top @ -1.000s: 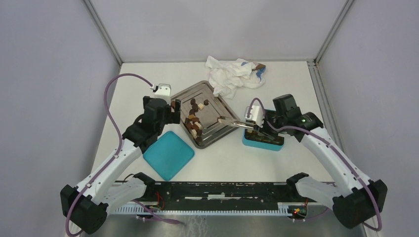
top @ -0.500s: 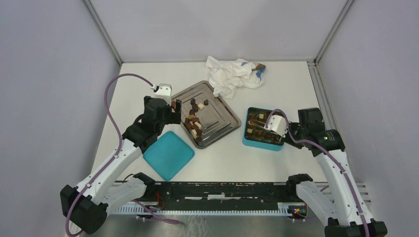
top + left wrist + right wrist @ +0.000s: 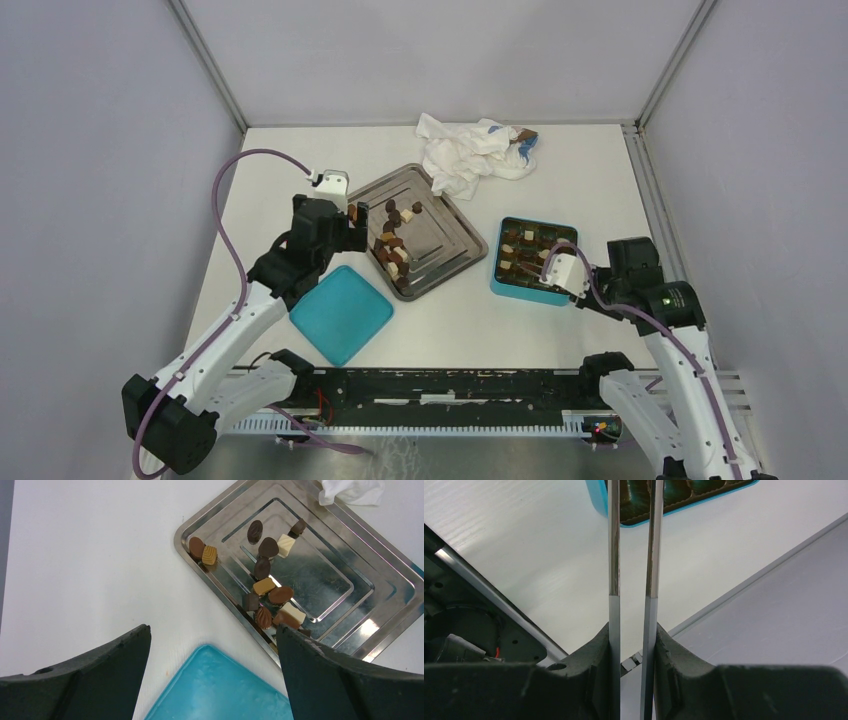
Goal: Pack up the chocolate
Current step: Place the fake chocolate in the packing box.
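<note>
Several pieces of chocolate point(image 3: 392, 250), dark, light brown and cream, lie along the left side of a steel tray point(image 3: 450, 225). They also show in the left wrist view as chocolate point(image 3: 265, 587) on the tray point(image 3: 320, 575). More pieces sit in the dark insert of a teal box point(image 3: 500, 285). My right gripper point(image 3: 570, 280) hangs at the box's near right corner, shut on metal tongs point(image 3: 614, 555) that reach over the box point(image 3: 596, 495). The tong tips are out of view. My left gripper point(image 3: 350, 222) stands open beside the tray's left edge.
A flat teal lid point(image 3: 342, 313) lies near the left arm, just below the left gripper point(image 3: 212, 632) in its wrist view. A crumpled white cloth point(image 3: 470, 150) with blue marks sits at the back. Frame rails border the table on the right.
My right arm has pulled back from the tray toward the near right, carrying the tongs across the teal box. The left arm has stayed put.
</note>
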Controlling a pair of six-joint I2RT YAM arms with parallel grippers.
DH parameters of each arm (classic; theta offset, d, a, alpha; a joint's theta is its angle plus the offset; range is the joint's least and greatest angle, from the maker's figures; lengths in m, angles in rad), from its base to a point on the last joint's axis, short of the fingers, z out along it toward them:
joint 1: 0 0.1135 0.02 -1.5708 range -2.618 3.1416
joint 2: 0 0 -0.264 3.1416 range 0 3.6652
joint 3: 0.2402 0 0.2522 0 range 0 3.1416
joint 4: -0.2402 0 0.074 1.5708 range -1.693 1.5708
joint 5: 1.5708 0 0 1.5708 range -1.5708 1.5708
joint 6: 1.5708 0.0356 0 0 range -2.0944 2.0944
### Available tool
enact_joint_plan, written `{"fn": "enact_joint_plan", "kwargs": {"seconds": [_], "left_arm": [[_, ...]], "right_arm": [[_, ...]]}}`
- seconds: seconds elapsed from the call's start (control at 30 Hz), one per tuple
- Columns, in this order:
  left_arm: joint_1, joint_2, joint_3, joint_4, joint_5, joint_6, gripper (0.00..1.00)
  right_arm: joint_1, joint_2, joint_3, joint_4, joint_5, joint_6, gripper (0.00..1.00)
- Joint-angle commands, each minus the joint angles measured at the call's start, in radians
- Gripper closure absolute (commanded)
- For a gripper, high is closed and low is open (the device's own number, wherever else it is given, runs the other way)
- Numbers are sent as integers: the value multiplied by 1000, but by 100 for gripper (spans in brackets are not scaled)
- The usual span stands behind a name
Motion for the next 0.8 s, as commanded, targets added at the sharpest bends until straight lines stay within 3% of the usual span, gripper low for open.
{"fn": "enact_joint_plan", "kwargs": {"seconds": [0.0,0.47,0.77], "left_arm": [[5,-8,13,38,7,17,1],[6,-4,13,39,12,19,1],[6,-4,13,38,11,20,1]], "right_arm": [[-6,8,-9,2,26,-13,95],[-6,41,-36,32,28,-15,90],[-5,65,-33,40,-2,-17,82]]}}
